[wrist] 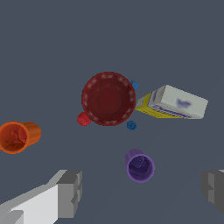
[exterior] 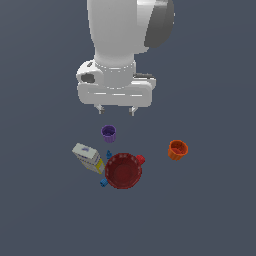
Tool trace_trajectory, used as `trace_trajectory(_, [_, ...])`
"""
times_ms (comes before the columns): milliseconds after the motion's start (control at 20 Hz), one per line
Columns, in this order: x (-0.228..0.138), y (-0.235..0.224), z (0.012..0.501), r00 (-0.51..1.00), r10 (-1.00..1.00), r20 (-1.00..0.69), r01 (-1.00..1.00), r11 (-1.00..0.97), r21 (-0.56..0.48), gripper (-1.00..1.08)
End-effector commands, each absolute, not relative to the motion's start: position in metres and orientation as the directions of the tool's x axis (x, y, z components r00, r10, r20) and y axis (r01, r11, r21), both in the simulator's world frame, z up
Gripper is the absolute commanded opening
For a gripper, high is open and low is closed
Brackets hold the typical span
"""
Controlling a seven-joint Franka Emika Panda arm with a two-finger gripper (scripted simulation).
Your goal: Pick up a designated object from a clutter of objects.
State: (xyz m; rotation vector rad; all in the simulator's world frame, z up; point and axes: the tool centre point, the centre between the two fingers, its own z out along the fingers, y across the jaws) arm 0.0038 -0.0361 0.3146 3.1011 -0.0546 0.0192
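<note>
The designated object, a small orange tapered cup (exterior: 177,149) (wrist: 18,136), stands upright on the floor at the exterior view's right, apart from the rest of the clutter. My gripper (exterior: 117,109) (wrist: 144,192) hangs high above the floor, open, with nothing between its fingers (wrist: 69,193). It hovers above the purple cup (exterior: 109,133) (wrist: 140,166), well to the exterior view's left of the orange cup. The dark red ribbed bowl (exterior: 123,171) (wrist: 108,99) sits nearer the front.
A white-and-yellow box (exterior: 88,158) (wrist: 173,103) lies beside the bowl on the exterior view's left. Small blue bits (exterior: 104,182) (wrist: 131,125) and a red bit (exterior: 140,159) (wrist: 83,119) lie around the bowl's rim. The floor is plain dark grey.
</note>
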Motion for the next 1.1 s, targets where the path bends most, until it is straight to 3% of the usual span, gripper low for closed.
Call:
trace_trajectory(0, [0.004,-0.036,0.315,0.999,-0.035,0.013,-0.035,-0.999,0.040,0.28])
trace_trajectory(600, [0.002,-0.029,0.315,0.999,-0.052,0.008,-0.052,-0.998,0.030,0.28])
trace_trajectory(1050, [0.010,0.006,0.279,0.992,-0.109,-0.061,-0.111,-0.993,-0.032,0.28])
